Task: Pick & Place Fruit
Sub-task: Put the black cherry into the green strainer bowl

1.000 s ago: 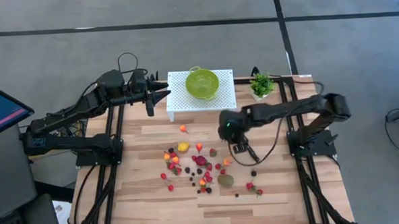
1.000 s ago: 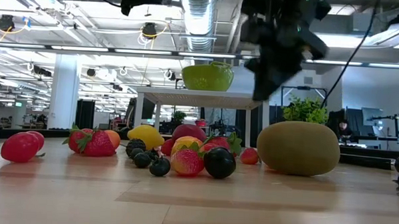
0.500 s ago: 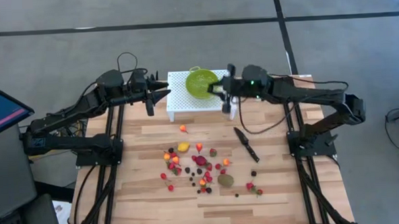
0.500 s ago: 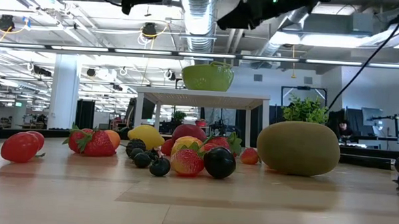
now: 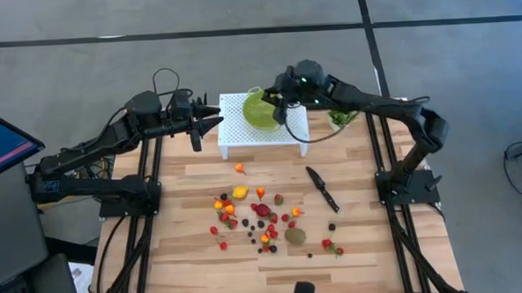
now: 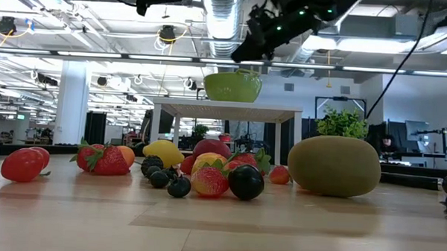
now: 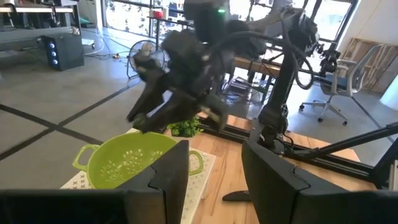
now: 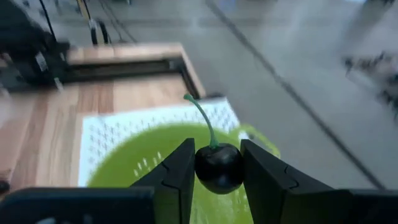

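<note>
Holding cherry (image 8: 219, 167) over colander (image 8: 168, 168), knife (image 5: 322, 188) aside

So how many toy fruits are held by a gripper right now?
1: a dark glossy toy cherry with a green stem, pinched in the right gripper above the green plastic colander on the white perforated stand. The left gripper, open beside the stand, holds nothing.
</note>
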Available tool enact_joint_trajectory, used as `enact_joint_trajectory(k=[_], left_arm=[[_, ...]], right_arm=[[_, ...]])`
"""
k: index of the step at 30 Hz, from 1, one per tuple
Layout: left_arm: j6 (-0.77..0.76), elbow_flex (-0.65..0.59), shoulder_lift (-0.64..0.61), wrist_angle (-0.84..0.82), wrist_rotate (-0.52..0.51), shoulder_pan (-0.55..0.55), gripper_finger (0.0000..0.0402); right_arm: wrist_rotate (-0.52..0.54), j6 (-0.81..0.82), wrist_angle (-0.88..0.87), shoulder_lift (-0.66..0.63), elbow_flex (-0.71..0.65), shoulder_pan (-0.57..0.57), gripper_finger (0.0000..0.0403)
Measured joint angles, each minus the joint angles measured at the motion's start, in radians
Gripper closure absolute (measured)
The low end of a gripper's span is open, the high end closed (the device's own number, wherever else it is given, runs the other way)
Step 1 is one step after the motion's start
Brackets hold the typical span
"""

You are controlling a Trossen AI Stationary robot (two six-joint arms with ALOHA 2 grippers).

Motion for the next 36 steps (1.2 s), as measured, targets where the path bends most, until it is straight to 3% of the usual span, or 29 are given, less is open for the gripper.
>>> enact_joint_trajectory(k=[10,36], left_arm=[[0.000,0.000,0.000,0.001,0.000,0.000,0.0259],[0.000,0.000,0.000,0.017,0.000,0.000,0.0259]], right_arm=[[-0.003,0.000,-0.338,0.130,0.197,-0.002,0.0301],[-0.031,0.031,-0.337,0.173,0.201,0.023,0.0300]])
